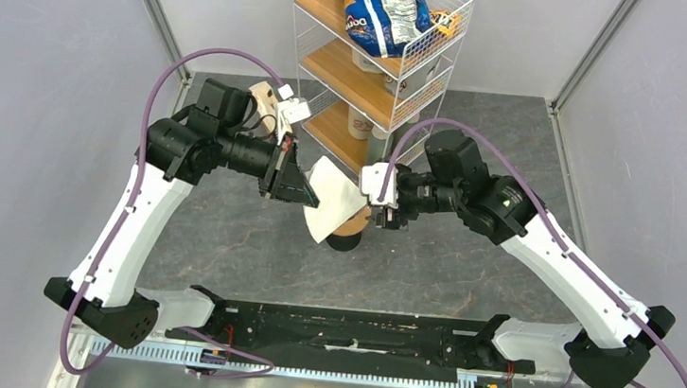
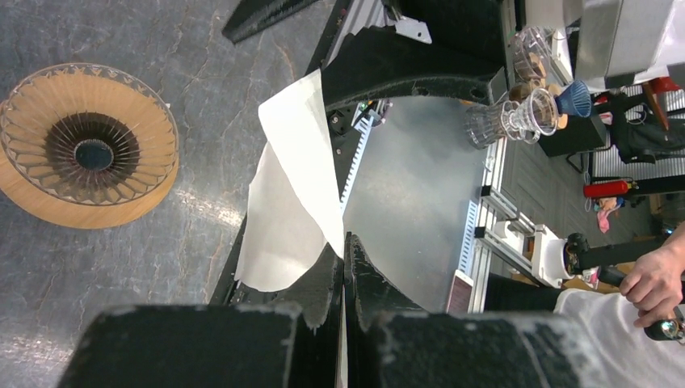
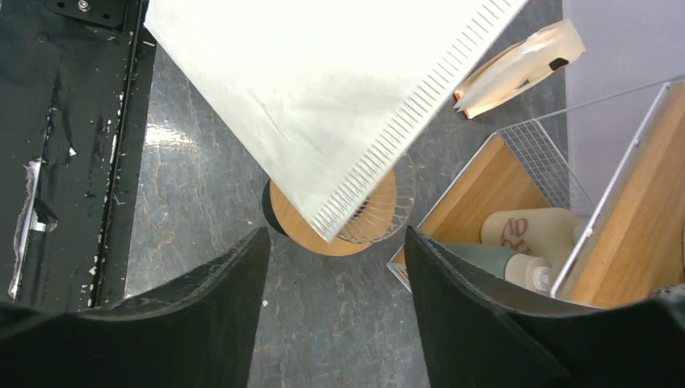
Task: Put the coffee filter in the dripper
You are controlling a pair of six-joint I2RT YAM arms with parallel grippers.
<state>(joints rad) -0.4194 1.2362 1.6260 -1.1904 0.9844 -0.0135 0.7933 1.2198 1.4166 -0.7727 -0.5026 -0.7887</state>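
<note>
The coffee filter [image 1: 332, 200] is a white paper cone, held flat in the air by my left gripper [image 1: 291, 187], which is shut on its edge. The filter hangs over the dripper [image 1: 351, 225], a tan ring on a dark body, and hides part of it. In the left wrist view the filter [image 2: 295, 190] rises from the closed jaws of the left gripper [image 2: 344, 242], and the dripper [image 2: 89, 145] lies apart at the left. My right gripper [image 3: 335, 233] is open and empty just above the dripper [image 3: 284, 212], beside the filter [image 3: 323, 89].
A wire shelf rack [image 1: 427, 78] stands behind the dripper, with a blue chips bag [image 1: 381, 8] on top and bottles [image 3: 525, 242] on its lowest shelf. A beige folded paper packet [image 3: 517, 69] lies on the table by the rack.
</note>
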